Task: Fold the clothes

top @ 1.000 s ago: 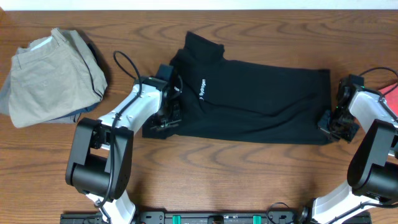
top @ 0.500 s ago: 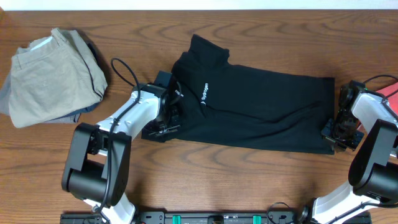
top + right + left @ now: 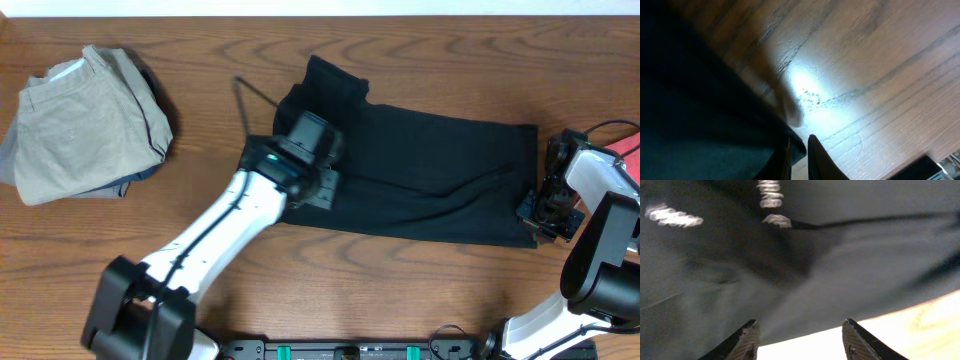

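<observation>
A black shirt (image 3: pixel 430 175) lies folded lengthwise across the middle of the wooden table, collar at the far left. My left gripper (image 3: pixel 318 185) is open and empty, hovering over the shirt's left part near its front edge. In the left wrist view the fingers (image 3: pixel 802 340) frame dark cloth (image 3: pixel 790 265) with white lettering and a strip of table. My right gripper (image 3: pixel 540 212) sits at the shirt's front right corner. In the right wrist view its fingers (image 3: pixel 800 150) are shut on the edge of the black fabric (image 3: pixel 700 115).
A folded stack of khaki trousers (image 3: pixel 85 120) lies at the far left of the table. A red item (image 3: pixel 630 155) shows at the right edge behind the right arm. Bare wood (image 3: pixel 400 290) runs along the front.
The shirt first slid slightly right. My left gripper then left the shirt's left edge and swung right and up over the shirt, now open. The right gripper kept its hold.
</observation>
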Controlling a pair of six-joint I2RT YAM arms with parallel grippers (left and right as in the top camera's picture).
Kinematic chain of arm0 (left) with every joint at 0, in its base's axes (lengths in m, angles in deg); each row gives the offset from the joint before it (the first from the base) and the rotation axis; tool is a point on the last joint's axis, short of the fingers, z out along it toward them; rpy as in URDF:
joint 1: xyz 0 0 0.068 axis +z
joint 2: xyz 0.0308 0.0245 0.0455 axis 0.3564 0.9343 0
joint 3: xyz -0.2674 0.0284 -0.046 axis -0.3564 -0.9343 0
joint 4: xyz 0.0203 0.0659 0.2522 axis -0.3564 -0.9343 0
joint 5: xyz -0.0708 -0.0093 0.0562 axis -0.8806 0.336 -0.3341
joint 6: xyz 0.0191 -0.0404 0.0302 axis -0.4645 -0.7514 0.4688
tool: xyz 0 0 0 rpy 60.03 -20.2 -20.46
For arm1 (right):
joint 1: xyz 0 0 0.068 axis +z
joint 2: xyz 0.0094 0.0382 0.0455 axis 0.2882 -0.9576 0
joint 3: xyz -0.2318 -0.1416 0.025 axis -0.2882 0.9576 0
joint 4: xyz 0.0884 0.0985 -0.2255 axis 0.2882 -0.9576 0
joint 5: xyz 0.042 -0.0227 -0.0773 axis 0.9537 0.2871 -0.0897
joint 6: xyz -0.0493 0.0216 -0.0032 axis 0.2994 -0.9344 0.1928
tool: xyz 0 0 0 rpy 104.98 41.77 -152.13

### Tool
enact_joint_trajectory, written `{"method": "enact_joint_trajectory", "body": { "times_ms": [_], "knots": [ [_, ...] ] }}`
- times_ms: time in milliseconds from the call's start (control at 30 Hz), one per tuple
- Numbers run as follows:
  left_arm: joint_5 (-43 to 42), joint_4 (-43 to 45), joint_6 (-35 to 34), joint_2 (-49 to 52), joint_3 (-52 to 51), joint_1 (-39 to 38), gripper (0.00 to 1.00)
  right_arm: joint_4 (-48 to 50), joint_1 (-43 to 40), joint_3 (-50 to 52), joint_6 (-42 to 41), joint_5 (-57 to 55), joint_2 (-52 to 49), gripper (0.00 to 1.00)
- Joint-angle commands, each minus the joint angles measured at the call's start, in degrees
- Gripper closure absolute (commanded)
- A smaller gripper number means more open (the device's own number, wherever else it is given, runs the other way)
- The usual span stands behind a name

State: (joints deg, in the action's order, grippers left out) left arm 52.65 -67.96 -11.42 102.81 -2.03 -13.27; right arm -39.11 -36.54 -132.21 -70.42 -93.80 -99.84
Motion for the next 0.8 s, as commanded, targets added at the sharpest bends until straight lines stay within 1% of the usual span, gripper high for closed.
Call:
{"method": "enact_joint_trajectory", "body": {
  "times_ms": [0, 133, 367, 500, 767],
  "knots": [
    [-2.40, 2.51, 3.39, 3.74, 0.31, -3.43, 0.44, 0.11, -0.46, 0.22, -0.70, 0.90, -0.50, 0.89],
    [-5.14, 6.05, 3.39, 8.44, 0.31, -6.34, 0.44, 0.09, -0.46, 0.24, -0.66, 1.03, -0.50, 0.89],
    [-5.55, 11.72, 3.34, 12.90, 0.31, -8.24, 0.41, 0.09, -0.46, 0.22, -0.68, 1.07, -0.50, 0.89],
    [-5.51, 15.21, 3.34, 15.06, 0.31, -8.31, 0.40, 0.07, -0.46, 0.22, -0.68, 1.07, -0.50, 0.89],
    [-4.42, 27.15, 2.73, 21.57, 0.31, -5.84, 0.40, -0.13, -0.46, 0.24, -0.68, 1.05, -0.50, 0.89]
  ]
}}
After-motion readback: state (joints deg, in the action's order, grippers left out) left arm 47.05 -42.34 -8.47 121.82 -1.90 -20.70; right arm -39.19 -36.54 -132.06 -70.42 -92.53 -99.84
